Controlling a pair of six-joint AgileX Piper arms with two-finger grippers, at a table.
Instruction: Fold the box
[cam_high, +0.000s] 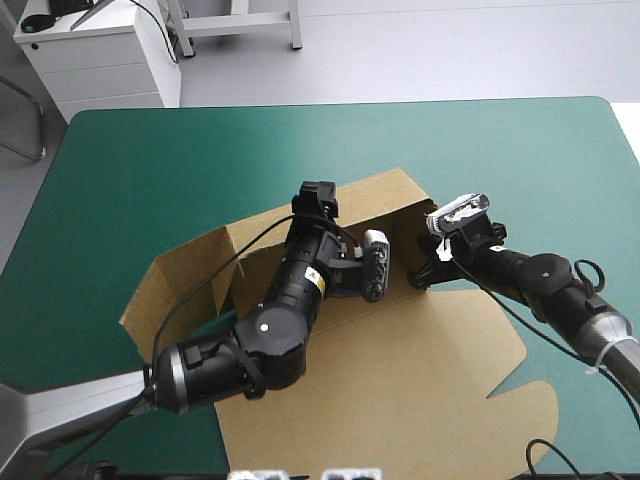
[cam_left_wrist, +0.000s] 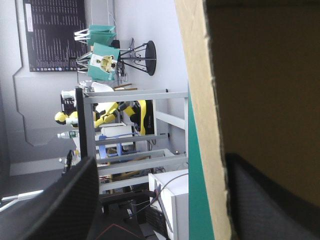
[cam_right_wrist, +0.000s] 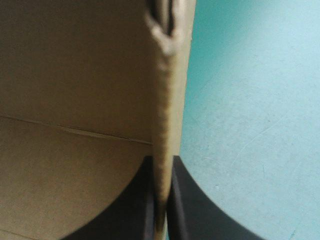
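The brown box (cam_high: 420, 380) lies mid-table, its back and left walls raised and a wide flap flat toward the near edge. My left gripper (cam_high: 317, 203) is at the top of the back wall (cam_high: 375, 200). In the left wrist view this gripper (cam_left_wrist: 160, 165) is open, and the wall's edge (cam_left_wrist: 205, 125) stands between its black fingers (cam_left_wrist: 65, 205). My right gripper (cam_high: 424, 272) is at the box's right wall. In the right wrist view it (cam_right_wrist: 161, 167) is shut on that wall's edge (cam_right_wrist: 167, 100), with the box's inside on one side.
Bare teal-green cover (cam_high: 300, 140) surrounds the box, widest toward the far edge, and shows beside the right wall (cam_right_wrist: 250, 125). A white cabinet (cam_high: 100, 55) stands beyond the far left corner.
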